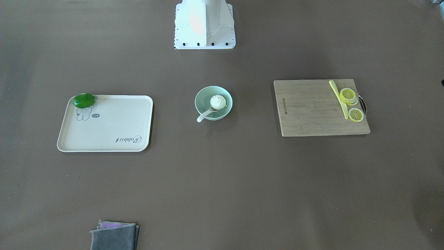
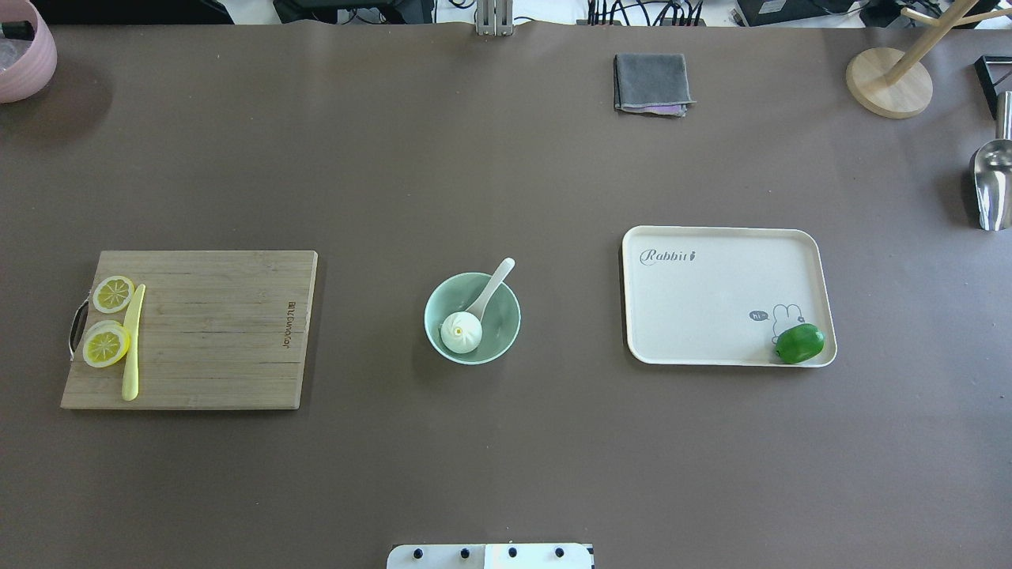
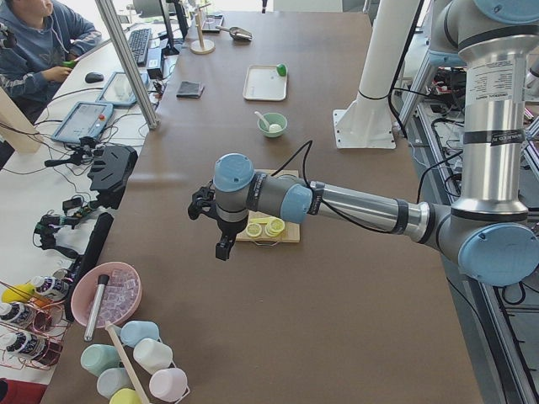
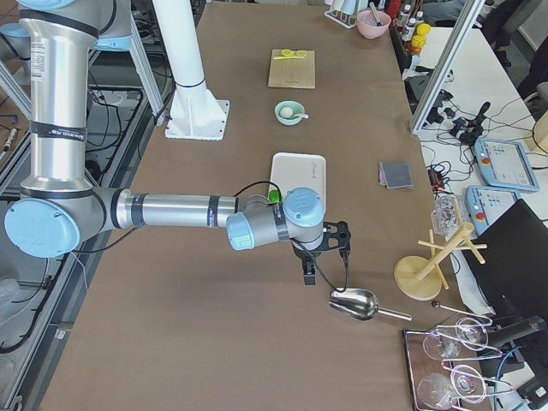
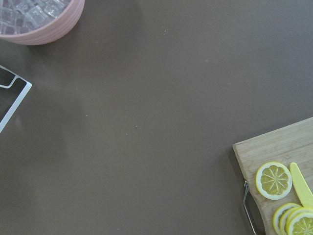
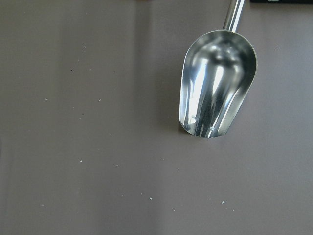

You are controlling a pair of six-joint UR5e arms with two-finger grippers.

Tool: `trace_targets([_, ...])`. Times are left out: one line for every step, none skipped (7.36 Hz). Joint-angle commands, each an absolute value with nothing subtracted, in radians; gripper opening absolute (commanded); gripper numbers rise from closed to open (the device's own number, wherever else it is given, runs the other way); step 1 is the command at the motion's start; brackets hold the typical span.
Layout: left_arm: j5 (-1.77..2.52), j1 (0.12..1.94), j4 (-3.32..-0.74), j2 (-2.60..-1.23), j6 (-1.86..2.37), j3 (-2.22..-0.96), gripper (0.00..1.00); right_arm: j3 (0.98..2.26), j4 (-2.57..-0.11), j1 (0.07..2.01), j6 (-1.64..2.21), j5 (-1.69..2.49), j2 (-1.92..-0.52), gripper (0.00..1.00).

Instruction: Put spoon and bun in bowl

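The pale mint-green bowl (image 1: 204, 98) (image 2: 500, 322) stands at the table's middle. The white bun (image 1: 218, 101) (image 2: 461, 331) lies inside it. The white spoon (image 1: 206, 114) (image 2: 492, 286) rests in the bowl with its scoop by the bun and its handle over the rim. My left gripper (image 3: 221, 242) hangs over the table's left end, past the cutting board and far from the bowl. My right gripper (image 4: 310, 272) hangs over the right end, near a metal scoop. Both show only in the side views, so I cannot tell whether they are open or shut.
A wooden cutting board (image 2: 213, 332) holds lemon slices (image 2: 107, 344) and a pale-yellow knife (image 2: 131, 341). A cream tray (image 2: 711, 300) carries a green lime (image 2: 799, 343). A grey cloth (image 2: 651, 83), a pink bowl of ice (image 5: 39, 19), a metal scoop (image 6: 217, 88) and a wooden stand (image 2: 889, 79) are at the edges.
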State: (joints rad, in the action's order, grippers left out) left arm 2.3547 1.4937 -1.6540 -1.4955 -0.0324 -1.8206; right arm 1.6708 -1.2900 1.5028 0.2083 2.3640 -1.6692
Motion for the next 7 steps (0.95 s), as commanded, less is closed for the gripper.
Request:
trace_targets([2.344,1.499,-1.658,-1.430,-0.034,-1.825,0.98,1.678,-1.290,1.503,0.207,2.367,-1.674,1.00])
trace_targets([2.341,1.499,-1.683,-1.407,-0.029,-1.828,0.98,1.687,-1.290,1.503,0.209,2.394,-1.672,1.00])
trace_targets([2.345,1.499,-1.693,-1.408,-0.022,-1.835,0.98,1.687,-1.290,1.503,0.207,2.404,-1.667,1.00])
trace_targets([2.344,1.496,-1.686,-1.410,-0.020,-1.824,0.98,1.695,-1.290,1.503,0.207,2.404,-1.661,1.00])
trace_targets([2.344,1.494,-1.680,-1.419,-0.017,-1.822,0.98,1.694,-1.292,1.503,0.206,2.402,-1.661,1.00])
trace_targets([2.348,1.494,-1.665,-1.414,-0.017,-1.824,0.98,1.686,-1.292,1.503,0.196,2.399,-1.669,1.00])
trace_targets([2.380,1.497,-1.607,-1.420,-0.018,-1.844,0.98,1.683,-1.295,1.503,0.189,2.396,-1.675,1.00])
